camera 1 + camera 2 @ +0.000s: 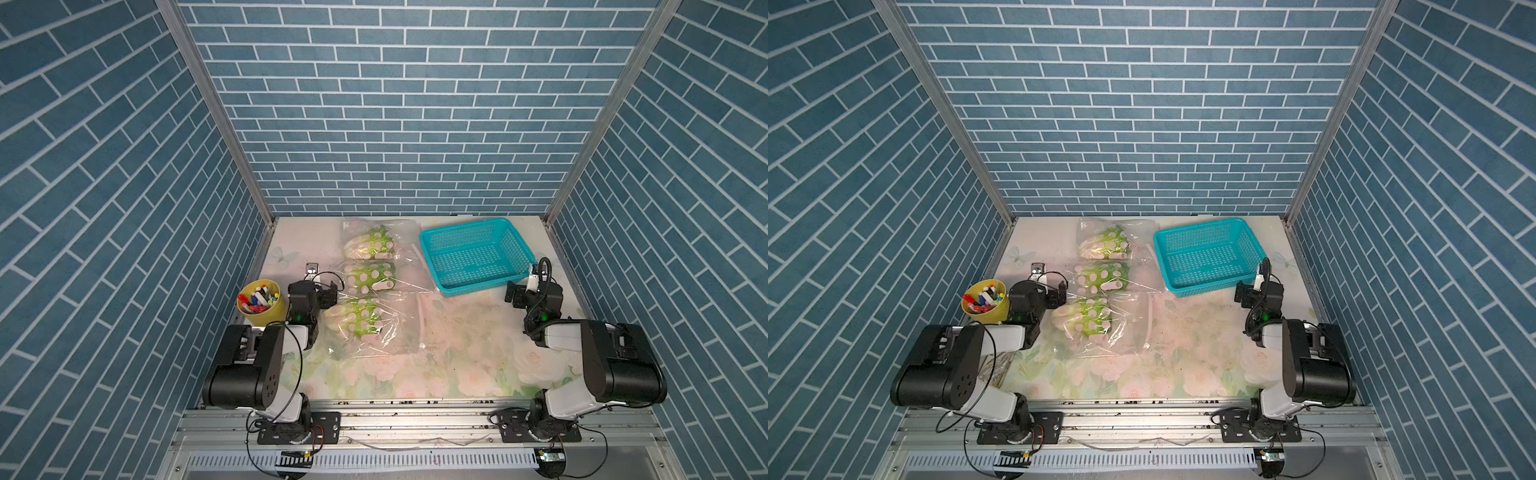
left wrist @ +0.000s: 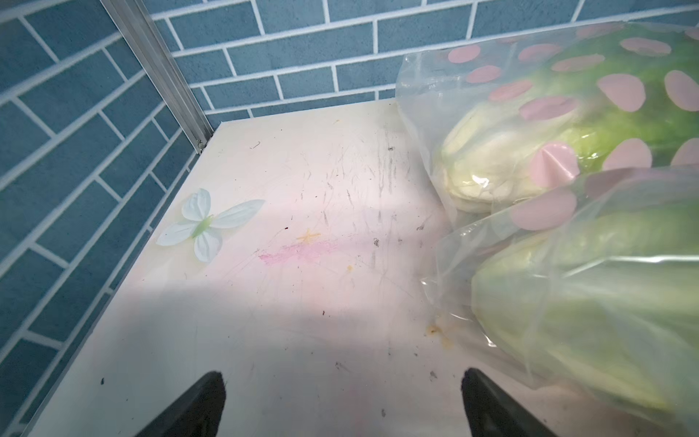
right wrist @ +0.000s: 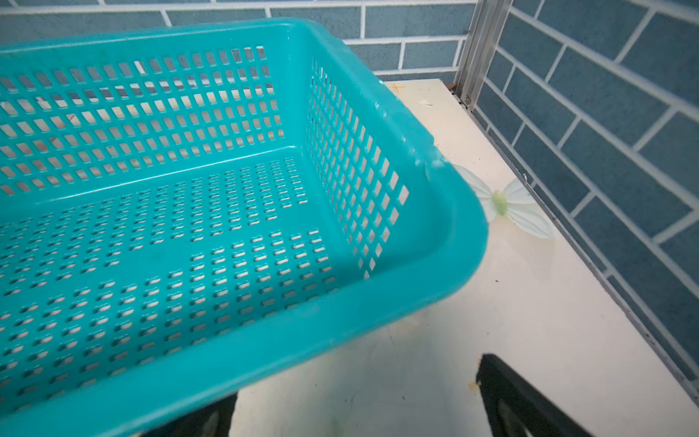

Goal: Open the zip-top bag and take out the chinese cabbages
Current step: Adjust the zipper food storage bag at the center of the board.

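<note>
Noting ready pose: your left gripper [image 2: 342, 382] spread, empty, just beside nearest zip-top bag [image 1: 397, 338], likely to pin it; right gripper [image 3: 355, 393] spread, empty, near teal basket [image 3: 454, 234], probable drop spot; chinese cabbages [image 1: 368, 278] all bagged, in row beside basket.

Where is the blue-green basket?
In both top views the basket sits empty at the far right of the table, beside the bagged chinese cabbages, with the right gripper at its near corner.
</note>
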You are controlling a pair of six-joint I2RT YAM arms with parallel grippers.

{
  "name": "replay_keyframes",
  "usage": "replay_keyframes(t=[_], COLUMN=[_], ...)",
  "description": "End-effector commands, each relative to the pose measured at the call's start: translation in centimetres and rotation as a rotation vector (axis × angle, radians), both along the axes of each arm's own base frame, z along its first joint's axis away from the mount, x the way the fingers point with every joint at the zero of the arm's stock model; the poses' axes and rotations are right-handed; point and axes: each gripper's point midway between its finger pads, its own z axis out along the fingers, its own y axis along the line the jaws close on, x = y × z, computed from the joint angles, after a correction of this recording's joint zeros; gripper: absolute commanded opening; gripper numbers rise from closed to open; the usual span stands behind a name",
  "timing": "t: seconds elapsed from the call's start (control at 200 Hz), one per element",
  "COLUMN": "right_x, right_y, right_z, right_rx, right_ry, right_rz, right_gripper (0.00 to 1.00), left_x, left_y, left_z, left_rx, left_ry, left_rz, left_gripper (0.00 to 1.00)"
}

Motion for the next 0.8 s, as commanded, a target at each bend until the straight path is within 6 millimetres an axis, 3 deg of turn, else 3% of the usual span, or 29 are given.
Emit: replay_keyframes(t=[0.0, 0.665, 0.72, 0.73, 0.745, 0.795], right_x=[0.3, 0.3, 0.1, 0.3, 0.4, 0.2], right_y=[0.0, -0.2, -0.2, -0.2, -0.1, -1.0], right_z=[0.4, 0.3, 1.4, 2.6, 3.8, 7.3], right_rx=[-0.007, 0.007, -0.010, -0.018, -0.026, -0.001], right_ry=[-0.016, -0.013, 0.008, -0.011, -0.011, 0.022], right_rz=[0.007, 0.005, -0.010, -0.010, -0.015, -0.115], right_gripper=[0.99, 0.99, 0.99, 0.99, 0.99, 0.99], left_x=[0.4, 0.4, 0.5, 0.2, 0.6, -0.1], left_y=[0.1, 0.2, 0.7, 0.9, 1.3, 2.6], left_z=[0.6, 0.7, 2.3, 2.2, 3.9, 6.3], left_rx=[-0.004, -0.007, 0.009, 0.017, 0.017, 0.004], left_ry=[-0.013, -0.017, 0.003, 0.034, 0.022, 0.072], left_rz=[-0.001, 0.000, 0.043, 0.061, 0.093, 0.191], left_gripper=[1.00, 1.00, 1.00, 1.00, 1.00, 1.00])
